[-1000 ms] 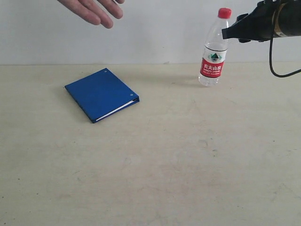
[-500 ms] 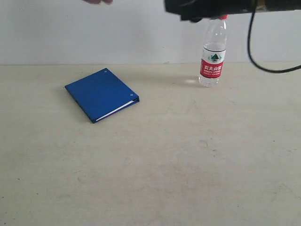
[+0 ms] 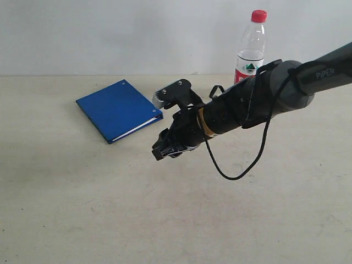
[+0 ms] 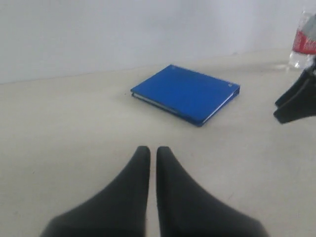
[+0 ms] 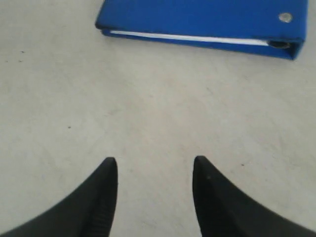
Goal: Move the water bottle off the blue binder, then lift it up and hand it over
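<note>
Bottle [image 3: 253,44] stands upright at the back of the counter [image 3: 220,220], well apart from the binder [image 3: 118,110]. So the first step looks done. We judge the step in hand is picking up the binder w/ the R tool [image 3: 158,125]. That tool is spread & empty, just beside the binder's white-page edge near the spine corner, tips over bare counter. L tool [image 4: 149,150] is pressed together, holding nothing, well above the counter, pointing toward the binder but well short of it.

To do it well:
- Binder lies flat, no gap under it, so we'd bring the R tool lower & more level: one finger skimming the counter, the other above the cover.
- Slide onto the page edge & bite deep, nearer mid-edge than the corner, or it prob. droops.
- Hard cover looks slick, so close firmly before lifting.
- A push may just shove it along. L tool could brace the far side.
- Keep the R arm clear of the bottle behind it.
</note>
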Controlling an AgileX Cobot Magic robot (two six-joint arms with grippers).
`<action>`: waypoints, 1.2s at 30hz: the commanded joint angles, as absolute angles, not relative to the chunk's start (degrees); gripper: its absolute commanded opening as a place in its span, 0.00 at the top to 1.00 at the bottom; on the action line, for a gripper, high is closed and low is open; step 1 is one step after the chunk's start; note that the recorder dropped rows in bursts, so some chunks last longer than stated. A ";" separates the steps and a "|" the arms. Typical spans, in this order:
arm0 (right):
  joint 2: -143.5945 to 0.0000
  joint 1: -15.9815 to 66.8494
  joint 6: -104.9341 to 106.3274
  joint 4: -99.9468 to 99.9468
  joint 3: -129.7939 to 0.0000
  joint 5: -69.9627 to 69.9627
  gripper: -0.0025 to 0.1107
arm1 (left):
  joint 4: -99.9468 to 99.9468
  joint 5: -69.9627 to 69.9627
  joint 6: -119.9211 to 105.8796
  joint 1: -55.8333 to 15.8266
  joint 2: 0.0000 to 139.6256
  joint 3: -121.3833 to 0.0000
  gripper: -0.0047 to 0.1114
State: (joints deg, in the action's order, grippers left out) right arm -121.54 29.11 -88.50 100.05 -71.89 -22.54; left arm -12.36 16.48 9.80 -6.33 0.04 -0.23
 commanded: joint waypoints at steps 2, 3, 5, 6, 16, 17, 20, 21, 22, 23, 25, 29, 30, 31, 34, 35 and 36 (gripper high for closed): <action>-121.53 28.49 -89.39 99.95 -72.02 -20.28 0.61 | 5.27 9.01 11.77 -6.56 0.00 0.00 0.92; -121.53 28.49 -89.25 99.95 -72.02 -20.28 0.61 | 5.97 8.35 11.80 -6.56 0.00 0.00 0.92; -121.53 28.49 -89.03 99.95 -72.02 -20.04 0.61 | 5.95 6.89 11.80 -6.56 0.00 0.00 0.92; -121.53 28.49 -89.03 99.95 -72.02 -19.92 0.61 | 5.65 6.13 11.67 -6.56 0.00 0.00 0.92; -121.53 28.49 -89.03 99.95 -72.02 -19.83 0.49 | 3.58 1.44 11.41 -6.56 0.00 0.00 0.92; -121.53 28.49 -89.03 99.95 -72.02 -19.50 0.44 | 3.58 1.51 11.41 -6.56 0.00 0.00 0.92; -121.53 28.49 -89.03 99.95 -72.02 -17.25 0.37 | 4.20 0.33 12.80 -6.56 0.00 0.00 0.92; -121.53 28.49 -89.19 99.95 -72.02 -15.87 0.39 | 6.06 0.00 14.67 -6.56 0.00 0.00 0.92; -121.53 28.49 -89.35 99.95 -72.02 -14.69 0.40 | 6.94 -1.34 16.12 -6.56 0.00 0.00 0.92; -121.53 28.49 -89.35 99.95 -72.02 -13.42 0.43 | 7.09 -2.74 16.61 -6.56 0.00 0.00 0.92; -121.15 28.49 -89.62 99.95 -72.02 -11.71 0.48 | 6.71 -7.35 16.84 -6.56 0.24 0.00 0.92; -118.82 28.49 -91.95 99.95 -72.02 -14.23 0.50 | 3.84 -14.28 16.21 -6.56 10.38 0.00 0.92; -117.90 28.49 -93.89 99.95 -72.02 -16.57 0.50 | 2.25 -15.84 16.22 -6.56 15.63 0.00 0.92; -116.91 28.49 -94.56 99.95 -72.02 -18.35 0.50 | 0.46 -16.89 16.22 -6.56 19.57 -0.68 0.92; -114.21 28.49 -96.18 99.95 -72.02 -24.71 0.50 | -3.51 -20.06 16.22 -6.56 36.37 -4.65 0.92; -113.41 28.49 -97.00 99.95 -72.02 -26.89 0.50 | -4.75 -21.25 16.22 -6.56 42.17 -6.13 0.92; -112.86 28.49 -97.55 99.95 -72.02 -28.83 0.50 | -5.45 -23.40 16.22 -6.56 47.78 -8.29 0.92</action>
